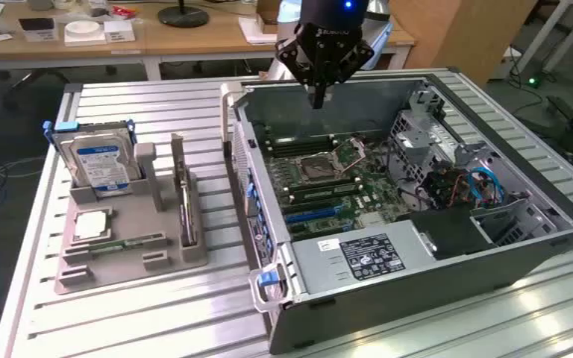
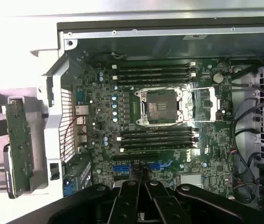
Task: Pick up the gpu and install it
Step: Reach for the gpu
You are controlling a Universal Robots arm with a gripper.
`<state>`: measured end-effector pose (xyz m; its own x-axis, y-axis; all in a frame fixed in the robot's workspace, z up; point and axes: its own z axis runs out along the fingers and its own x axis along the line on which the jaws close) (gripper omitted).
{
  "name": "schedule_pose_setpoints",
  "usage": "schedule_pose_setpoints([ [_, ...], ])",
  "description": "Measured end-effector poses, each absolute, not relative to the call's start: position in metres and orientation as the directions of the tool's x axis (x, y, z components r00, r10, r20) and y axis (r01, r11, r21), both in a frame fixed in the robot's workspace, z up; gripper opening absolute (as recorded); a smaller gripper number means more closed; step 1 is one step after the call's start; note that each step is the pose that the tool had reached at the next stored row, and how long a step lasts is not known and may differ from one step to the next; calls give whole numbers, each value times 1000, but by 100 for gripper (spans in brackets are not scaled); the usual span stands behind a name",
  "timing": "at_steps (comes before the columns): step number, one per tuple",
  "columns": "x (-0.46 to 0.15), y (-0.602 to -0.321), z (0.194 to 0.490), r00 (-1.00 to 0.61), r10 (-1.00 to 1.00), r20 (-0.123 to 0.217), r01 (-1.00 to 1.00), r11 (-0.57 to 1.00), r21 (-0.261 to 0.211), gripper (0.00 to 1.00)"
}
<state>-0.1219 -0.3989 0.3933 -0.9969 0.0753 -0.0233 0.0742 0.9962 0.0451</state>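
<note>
The gripper (image 1: 316, 101) hangs over the inside of the open computer case (image 1: 446, 291), its fingers (image 2: 128, 201) pressed together and holding nothing. From the wrist view it looks straight down on the motherboard (image 2: 169, 140), with the bare processor socket (image 2: 162, 105) below it between two banks of memory slots.

The gpu (image 1: 181, 188) is not in the case. It stands upright on its long edge in a slot of the grey holder (image 1: 117, 262), along the holder's edge nearest the case (the exterior view's right). The holder lies on the slatted table (image 1: 147, 317), just beside the case. A hard drive (image 1: 102, 164) stands at the holder's far corner, well apart from the gripper, and a narrow memory stick (image 1: 127, 243) lies flat toward its near edge.
</note>
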Motion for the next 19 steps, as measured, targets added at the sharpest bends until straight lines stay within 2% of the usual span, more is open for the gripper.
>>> schedule_pose_setpoints([
  [19,-145,-399,393,-997,75,-23,74,996,45,11],
])
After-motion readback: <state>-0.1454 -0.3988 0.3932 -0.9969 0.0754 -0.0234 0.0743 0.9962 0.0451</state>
